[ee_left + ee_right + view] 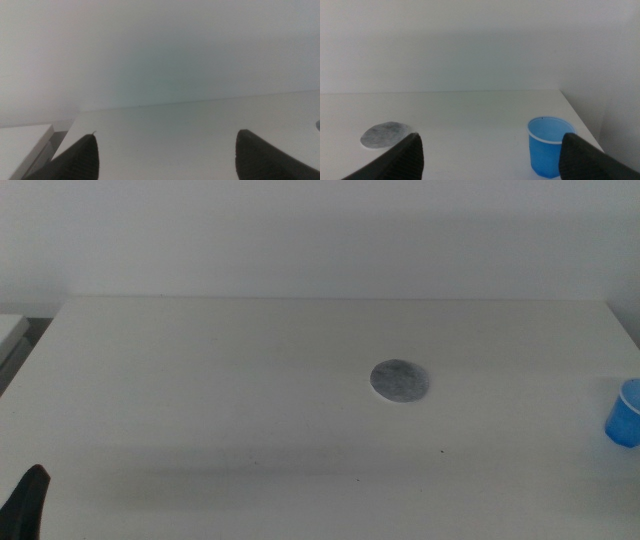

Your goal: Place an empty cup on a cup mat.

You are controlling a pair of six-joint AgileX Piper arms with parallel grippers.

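Observation:
The blue cup (624, 414) stands upright on the white table at the far right edge of the middle view. It also shows in the right wrist view (548, 145), empty, ahead of my right gripper (490, 150), whose jaws stand wide apart with nothing between them. The grey cup mat (400, 382) lies flat right of the table's centre, apart from the cup; it also shows in the right wrist view (385, 135). My left gripper (167, 150) is open and empty; its tip (26, 502) shows at the bottom left corner of the middle view.
The white table (250, 380) ends at a far edge against a pale wall. A lower white surface (10, 330) adjoins at the far left, also in the left wrist view (22, 142).

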